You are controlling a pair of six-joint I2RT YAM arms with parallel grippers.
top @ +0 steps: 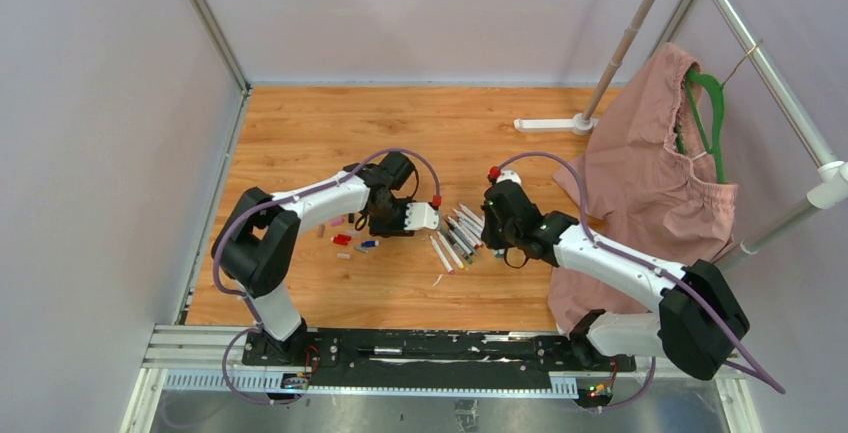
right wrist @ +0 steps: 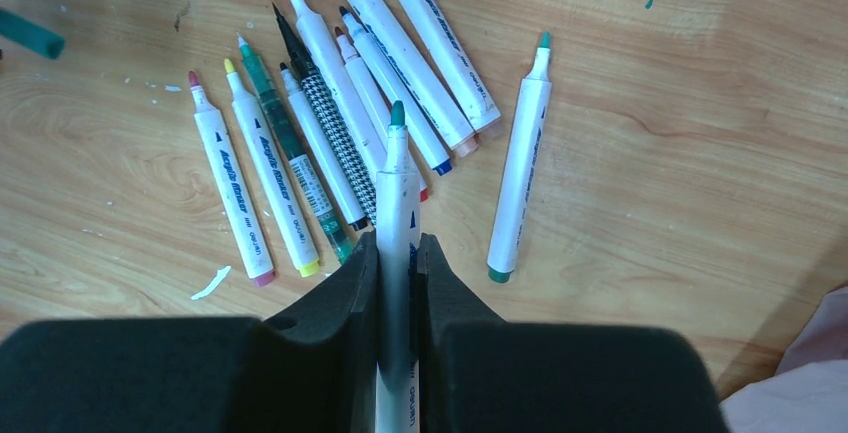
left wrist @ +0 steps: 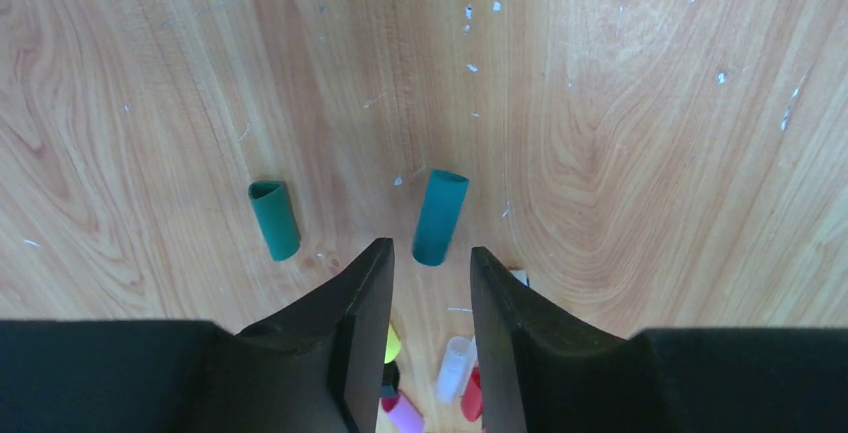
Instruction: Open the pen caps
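Two pincers hang low over the wooden tabletop point(left wrist: 650, 103). The left pincer point(left wrist: 431, 249) has its jaws parted by a narrow gap with nothing between them. One teal cap point(left wrist: 440, 215) lies on the wood just beyond its fingertips, in line with the gap and not gripped. One darker green cap point(left wrist: 274, 218) lies apart, to the left of it. Under the fingers, at least six more loose caps show in part: a yellow cap point(left wrist: 391, 343), a clear cap point(left wrist: 455, 365), a red cap point(left wrist: 470, 398), a pink cap point(left wrist: 405, 413), one with a pale end and a dark one too hidden to tell its colour.

The right pincer point(right wrist: 398, 239) is clamped on one white marker point(right wrist: 397, 178), uncapped, with its green tip pointing forward. Beyond it lies a fan of markers point(right wrist: 321, 148), about ten, all uncapped; they touch and overlap, so the exact count is uncertain. One of them is a houndstooth pen point(right wrist: 335, 128). One further green-tipped marker point(right wrist: 521, 163) lies alone just right of the fan. One white scrap point(right wrist: 212, 281) lies near the fan's left end.

Farther right, one pink garment point(top: 660, 153) hangs on one green hanger point(top: 712, 113).
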